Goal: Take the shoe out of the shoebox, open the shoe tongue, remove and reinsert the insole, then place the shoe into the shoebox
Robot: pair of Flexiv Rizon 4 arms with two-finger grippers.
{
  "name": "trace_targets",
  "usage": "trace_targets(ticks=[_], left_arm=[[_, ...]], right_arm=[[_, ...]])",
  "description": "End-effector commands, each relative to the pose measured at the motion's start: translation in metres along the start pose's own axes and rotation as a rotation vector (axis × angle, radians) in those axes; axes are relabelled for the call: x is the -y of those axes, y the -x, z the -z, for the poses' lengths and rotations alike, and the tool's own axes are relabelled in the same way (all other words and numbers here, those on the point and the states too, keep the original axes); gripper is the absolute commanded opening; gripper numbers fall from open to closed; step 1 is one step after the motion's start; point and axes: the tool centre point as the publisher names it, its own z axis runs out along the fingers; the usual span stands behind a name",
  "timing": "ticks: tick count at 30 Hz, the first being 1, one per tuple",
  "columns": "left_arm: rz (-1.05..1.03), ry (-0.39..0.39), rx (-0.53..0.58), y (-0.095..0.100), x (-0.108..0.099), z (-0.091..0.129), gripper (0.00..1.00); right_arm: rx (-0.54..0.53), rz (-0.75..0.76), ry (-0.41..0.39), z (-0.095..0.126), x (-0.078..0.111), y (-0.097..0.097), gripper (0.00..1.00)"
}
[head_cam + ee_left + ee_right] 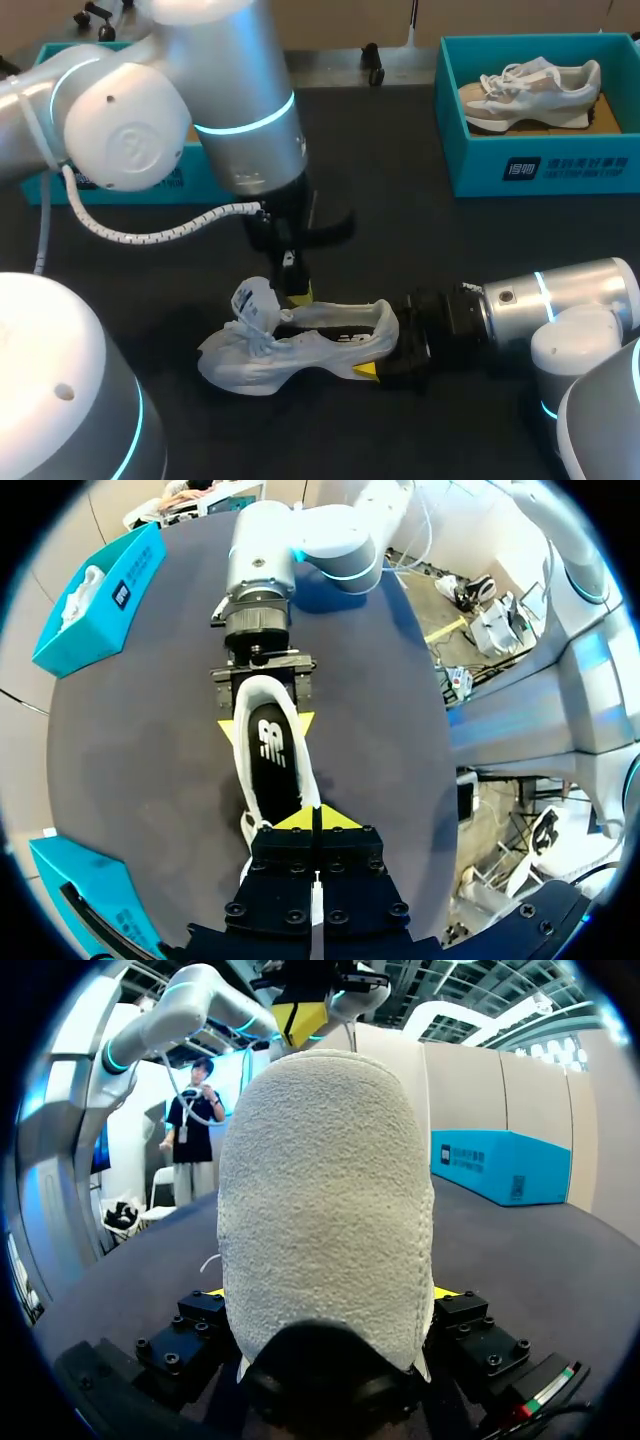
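Note:
A white shoe (300,350) stands upright on the dark table (150,290), laces toward the left. My right gripper (385,345) comes in from the right and is shut on its heel, one yellow tip on each side (267,725). In the right wrist view the heel (325,1200) fills the space between those fingers (328,1295). My left gripper (297,290) hangs over the shoe's opening, its yellow tips pressed together (313,820) at the tongue end, above the black insole (272,760). Nothing shows between its tips. It also appears over the shoe (298,1015).
A teal shoebox (540,170) at the back right holds a second pale shoe (530,90). Another teal box (60,60) sits at the back left, mostly behind my left arm. The left arm's white cable (150,232) loops low over the table.

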Motion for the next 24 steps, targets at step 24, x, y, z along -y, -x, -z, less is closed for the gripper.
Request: trace_targets(ticks=[24], left_arm=[[0.052, 0.009, 0.042, 0.007, 0.028, -0.047, 0.00]], right_arm=[[0.000, 0.000, -0.006, -0.002, -0.001, 0.000, 0.00]])
